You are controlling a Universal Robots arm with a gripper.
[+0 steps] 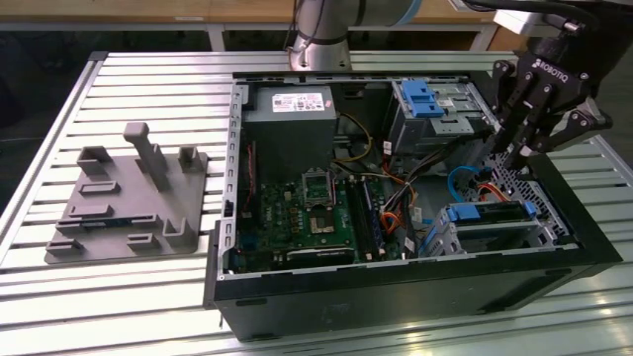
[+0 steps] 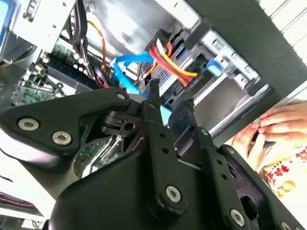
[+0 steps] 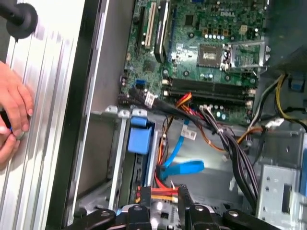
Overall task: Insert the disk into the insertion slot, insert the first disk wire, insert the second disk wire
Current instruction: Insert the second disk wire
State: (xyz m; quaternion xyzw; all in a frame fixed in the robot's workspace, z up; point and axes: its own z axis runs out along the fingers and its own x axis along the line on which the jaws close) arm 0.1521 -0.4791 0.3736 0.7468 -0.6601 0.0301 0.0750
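Note:
The disk (image 1: 491,222), silver in its blue caddy, sits inside the insertion slot (image 1: 539,211), a grey perforated cage at the case's corner on the exterior view's right. My black gripper (image 1: 514,153) hangs just above and behind that cage, fingers pointing down. Both wrist views show a gap between the fingers (image 2: 154,96) and nothing held, so the gripper (image 3: 165,211) is open. A blue flat wire (image 3: 182,166) curls loose on the case floor. A red, yellow and orange wire bundle (image 3: 160,193) ends close to the fingertips. The caddy's blue front (image 3: 139,140) shows in the cage.
The open computer case (image 1: 396,289) lies on a slatted metal table (image 1: 148,297). A taller bay with a blue latch (image 1: 423,100) stands behind the cage. A person's hand (image 3: 12,115) rests on the table beside the case wall. A grey fixture plate (image 1: 129,200) lies at the exterior view's left.

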